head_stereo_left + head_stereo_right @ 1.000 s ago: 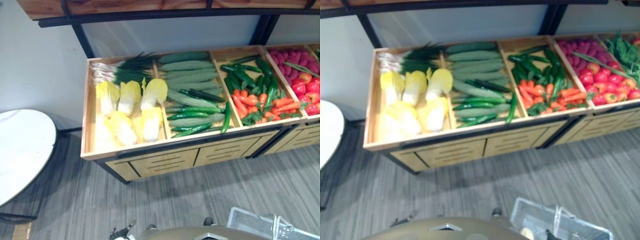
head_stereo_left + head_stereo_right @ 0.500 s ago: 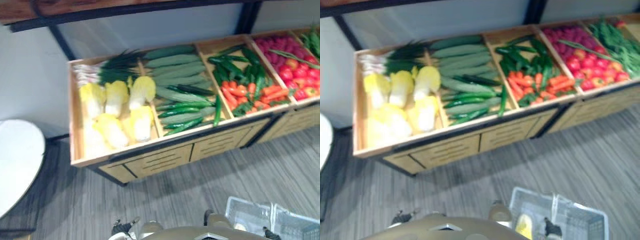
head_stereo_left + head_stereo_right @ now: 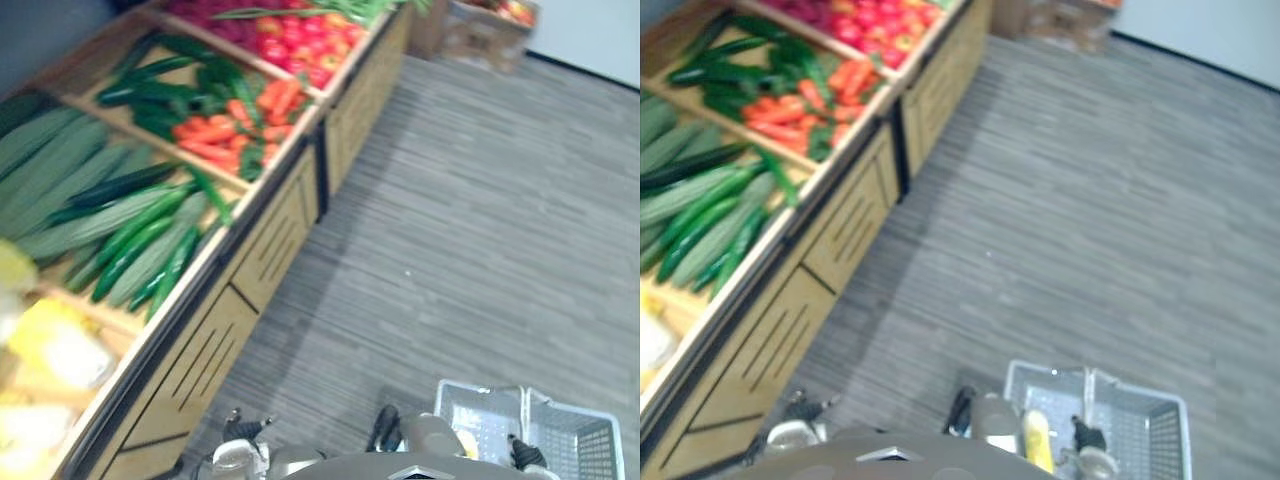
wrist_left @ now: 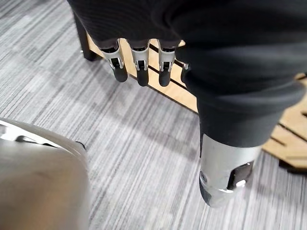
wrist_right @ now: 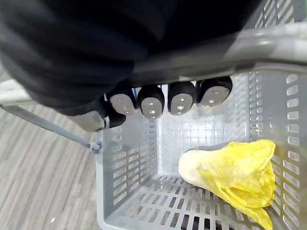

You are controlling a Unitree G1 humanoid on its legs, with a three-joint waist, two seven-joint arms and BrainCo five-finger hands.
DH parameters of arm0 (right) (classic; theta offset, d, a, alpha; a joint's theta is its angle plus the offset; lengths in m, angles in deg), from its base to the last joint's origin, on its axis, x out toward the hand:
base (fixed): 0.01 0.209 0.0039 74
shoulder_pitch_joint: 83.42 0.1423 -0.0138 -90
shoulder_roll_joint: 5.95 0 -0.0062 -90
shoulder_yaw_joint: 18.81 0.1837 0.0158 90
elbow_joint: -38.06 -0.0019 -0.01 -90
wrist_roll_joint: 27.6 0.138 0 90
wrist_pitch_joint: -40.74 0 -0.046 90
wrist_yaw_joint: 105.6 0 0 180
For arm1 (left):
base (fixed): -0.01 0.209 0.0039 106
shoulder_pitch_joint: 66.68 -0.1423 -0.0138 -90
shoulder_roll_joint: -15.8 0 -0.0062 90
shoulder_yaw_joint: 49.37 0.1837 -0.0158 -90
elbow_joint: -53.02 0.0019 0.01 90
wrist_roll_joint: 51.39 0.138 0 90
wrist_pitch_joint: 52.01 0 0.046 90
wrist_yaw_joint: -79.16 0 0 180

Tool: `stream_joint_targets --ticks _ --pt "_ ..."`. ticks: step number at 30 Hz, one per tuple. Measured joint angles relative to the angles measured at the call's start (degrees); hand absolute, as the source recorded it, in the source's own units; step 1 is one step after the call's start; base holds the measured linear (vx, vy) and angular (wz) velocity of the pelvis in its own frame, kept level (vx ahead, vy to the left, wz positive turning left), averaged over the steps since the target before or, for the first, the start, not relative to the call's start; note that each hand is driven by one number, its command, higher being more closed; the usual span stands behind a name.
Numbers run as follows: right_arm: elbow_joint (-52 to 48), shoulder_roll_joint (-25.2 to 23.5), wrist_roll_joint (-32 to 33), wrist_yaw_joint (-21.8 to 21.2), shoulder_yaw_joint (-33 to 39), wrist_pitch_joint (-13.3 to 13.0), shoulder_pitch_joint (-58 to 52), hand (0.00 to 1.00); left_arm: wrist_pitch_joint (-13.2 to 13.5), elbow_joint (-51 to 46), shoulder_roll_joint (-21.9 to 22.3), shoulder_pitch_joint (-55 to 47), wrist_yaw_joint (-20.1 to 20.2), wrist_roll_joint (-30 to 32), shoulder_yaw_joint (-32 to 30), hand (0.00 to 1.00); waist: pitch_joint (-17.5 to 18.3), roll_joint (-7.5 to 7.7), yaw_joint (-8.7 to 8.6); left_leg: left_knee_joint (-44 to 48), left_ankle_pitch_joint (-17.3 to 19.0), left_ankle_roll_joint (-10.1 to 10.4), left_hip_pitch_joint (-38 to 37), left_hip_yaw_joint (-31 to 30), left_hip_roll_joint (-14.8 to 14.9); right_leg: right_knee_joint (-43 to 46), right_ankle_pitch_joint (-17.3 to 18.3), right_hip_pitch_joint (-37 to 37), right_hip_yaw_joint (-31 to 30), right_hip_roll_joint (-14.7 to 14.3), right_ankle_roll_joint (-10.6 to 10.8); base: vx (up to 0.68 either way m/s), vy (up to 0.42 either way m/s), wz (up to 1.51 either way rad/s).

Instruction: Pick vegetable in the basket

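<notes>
Fingers [image 5: 151, 101] of the right hand [image 5: 72, 48] are clenched round the grey handle [image 5: 230, 52] of the basket [image 5: 127, 158], as the right wrist view shows. One yellow cabbage [image 5: 230, 177] lies on the mesh bottom against a side wall. Its pale base points toward the middle and its leaves toward the corner.

Left wrist view: the left hand [image 4: 201, 57] hangs over the floor [image 4: 120, 153], fingers released and straight, holding nothing, near the wooden stand [image 4: 168, 93].

Left eye view: the stand's compartments carry cucumbers [image 3: 90, 220], carrots [image 3: 230, 125] and tomatoes [image 3: 300, 40]. Further cabbages [image 3: 60, 345] sit at its near end. The basket hangs low at the robot's right, well apart from the stand.

Right eye view: the cabbage shows inside the basket, just beside the handle.

Assessment: the cabbage is probably light, firm at the pale base, and loose and easily bruised at the leaf tips. It looks unlikely to slip. The recommended hold is round the thick lower body, never by the leaves.
</notes>
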State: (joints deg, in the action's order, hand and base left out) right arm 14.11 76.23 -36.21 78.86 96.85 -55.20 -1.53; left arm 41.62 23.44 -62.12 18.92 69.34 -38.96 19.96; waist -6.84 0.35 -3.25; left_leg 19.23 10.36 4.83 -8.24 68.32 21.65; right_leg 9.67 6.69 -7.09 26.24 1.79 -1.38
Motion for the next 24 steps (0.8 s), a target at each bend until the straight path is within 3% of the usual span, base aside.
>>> stream_joint_targets --ticks 3,4,6,7,8,9,11,12,13,16,20,21,22,24 --pt "0.2 -0.6 0.0 -0.1 -0.2 0.6 -1.2 1.0 0.1 0.6 0.4 1.5 -0.1 0.0 0.1 0.0 0.0 -0.14 -0.6 1.0 -1.5 -0.3 -1.3 0.4 1.1 0.4 0.3 0.2 -2.2 -1.2 -0.3 -0.09 -0.099 -0.56" --pt "0.2 -0.6 0.0 -0.1 -0.2 0.6 -1.6 1.0 0.1 0.8 0.5 1.8 -0.2 0.0 0.0 0.0 0.0 -0.22 -1.47 3.0 -1.9 -0.3 -1.7 0.1 2.3 0.6 0.6 0.4 -2.3 -1.6 -0.9 -0.03 -0.079 -0.27" --pt "0.2 -0.8 0.1 0.0 -0.3 0.6 -2.2 1.0 0.1 0.9 0.8 2.1 -0.4 0.0 0.0 0.0 -0.1 -0.19 -1.46 9.0 -3.6 -0.5 -2.1 -0.2 5.5 1.4 1.0 0.5 -4.1 -2.3 -1.6 -0.02 -0.089 -0.48" --pt "0.1 -0.7 0.1 0.0 -0.8 0.5 -2.1 1.0 0.1 1.0 1.3 1.9 -0.6 0.0 0.0 0.0 -0.2 -0.15 -1.38 13.1 -5.7 -1.5 -1.9 -2.6 7.1 1.4 1.2 1.0 -5.9 -2.5 -1.8 0.02 -0.1 -0.77" --pt "0.0 -0.2 0.1 0.0 -2.0 0.3 -1.9 1.0 0.1 1.1 1.8 1.6 -0.7 0.0 0.0 0.0 -1.1 0.44 -1.23 18.1 -8.9 -4.1 -0.2 -8.7 8.2 1.0 1.1 2.3 -8.8 -2.7 -2.6 0.02 -0.084 -0.79" --pt "0.0 0.0 0.0 0.0 -3.0 0.3 -1.6 1.0 0.1 1.1 2.1 1.3 -0.7 0.0 0.0 0.0 -1.6 1.2 -1.03 20.2 -8.1 -4.1 1.8 -14.2 7.9 0.5 1.1 2.6 -10.4 -2.7 -2.8 0.0 -0.039 -0.98" --pt "-0.1 1.8 -0.4 0.1 -5.4 0.1 1.1 1.0 1.3 -1.1 2.5 0.5 -0.9 -0.9 -0.5 0.0 -1.9 1.02 -0.29 21.5 -0.8 -1.9 10.1 -36.5 -0.2 -1.3 0.3 2.8 -16.9 -2.5 -2.2 -0.02 0.017 -1.28" --pt "0.0 2.2 -0.4 0.1 -5.9 -0.2 1.6 1.0 1.3 -1.4 2.5 0.4 -1.1 -0.9 -0.4 0.0 -1.9 0.9 0.4 20.2 0.4 -1.7 11.0 -40.1 -2.6 -1.9 0.0 3.1 -18.7 -2.6 -1.8 0.01 0.052 -1.62" --pt "-0.1 2.7 -0.5 0.1 -6.0 -1.0 2.2 1.0 1.8 -2.2 2.4 0.0 -1.2 -0.9 0.2 0.0 -2.1 0.59 1.74 16.3 1.8 -1.1 12.8 -47.1 -7.0 -3.1 -0.3 3.9 -22.0 -2.6 -1.3 0.03 0.077 -1.25" --pt "-1.2 3.4 -0.6 0.1 -6.4 -1.9 2.7 1.0 3.0 -2.4 2.4 -0.2 -1.3 -0.8 0.7 0.0 -2.6 -0.22 2.08 4.9 1.7 -0.5 15.5 -56.8 -11.4 -3.9 -0.4 4.4 -24.3 -2.7 -1.0 0.03 0.111 -0.91" --pt "-5.0 3.2 -2.3 0.5 -6.8 -2.1 1.3 1.0 3.4 -3.5 2.8 -0.3 -1.3 0.8 1.3 0.0 -3.5 -1.56 2.28 -8.4 -1.4 -0.1 17.8 -61.3 -12.4 -3.1 0.3 4.1 -25.6 -2.3 0.5 0.11 0.197 -0.47" --pt "-6.1 3.1 -2.5 1.0 -7.7 -2.1 0.6 1.0 3.4 -3.5 2.9 -0.3 -1.4 2.0 1.6 0.0 -3.6 -1.96 2.51 -9.2 -5.3 0.6 17.7 -60.8 -12.3 -1.8 1.4 3.6 -26.3 -2.0 1.7 0.23 0.335 -0.33" --pt "-7.5 2.7 -2.6 1.6 -8.2 -2.1 0.0 1.0 3.4 -3.6 2.8 -0.2 -1.4 2.5 2.5 0.0 -3.0 -2.17 2.84 -8.9 -6.2 -0.2 17.8 -59.5 -13.1 -0.5 2.2 3.2 -26.7 -1.0 2.7 0.26 0.34 -0.28" --pt "-8.3 1.7 -2.6 1.7 -8.5 -2.3 -0.8 1.0 3.4 -4.1 2.0 -0.2 -1.5 2.5 3.3 0.0 -2.7 -0.49 3.86 -8.6 -4.7 -1.3 17.7 -58.0 -14.9 -0.4 2.2 3.3 -26.9 1.3 3.9 0.25 0.271 -0.14"
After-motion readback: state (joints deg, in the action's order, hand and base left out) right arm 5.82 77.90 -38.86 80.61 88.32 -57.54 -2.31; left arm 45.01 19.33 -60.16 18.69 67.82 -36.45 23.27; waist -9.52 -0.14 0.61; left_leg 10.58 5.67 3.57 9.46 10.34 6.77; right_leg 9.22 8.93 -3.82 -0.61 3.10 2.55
